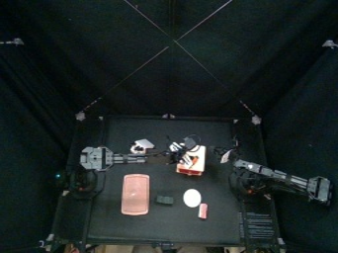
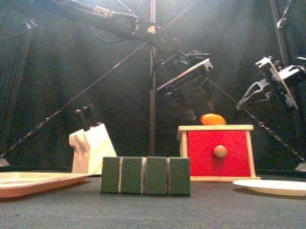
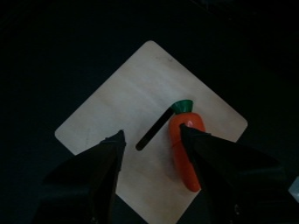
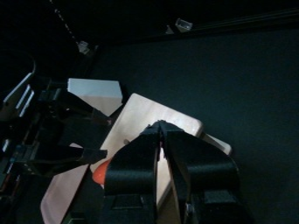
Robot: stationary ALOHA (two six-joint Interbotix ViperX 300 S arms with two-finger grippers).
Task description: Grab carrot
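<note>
**A:** Which step is this?

**B:** I'd call it the approach, just ahead of the grasp. The carrot [image 3: 184, 153] lies flat on the pale top of the red box [image 2: 217, 152], which sits a little toward 1 o'clock from the middle of the desk [image 1: 224, 222] in the top view. Nothing is gripping it yet.

**A:** And the left gripper?

**B:** The left gripper [image 3: 155, 133] hangs over the box with its jaws wide apart and empty. In its wrist view the carrot lies between the jaws, closer to one than the other. That arm comes in from 9 o'clock and reaches out over the box, with the gripper pointing down at the lid.

**A:** What does the next move need?

**B:** As I judge it, a small shift to centre the carrot, then a descent until the jaws flank it, then closing. The piece is small and stubby, so an off-centre squeeze could push it along the lid.

**A:** What about the other arm?

**B:** It reaches in from 3 o'clock towards the box. The right gripper [image 4: 163, 131] has its jaws only narrowly apart and holds nothing.
</note>
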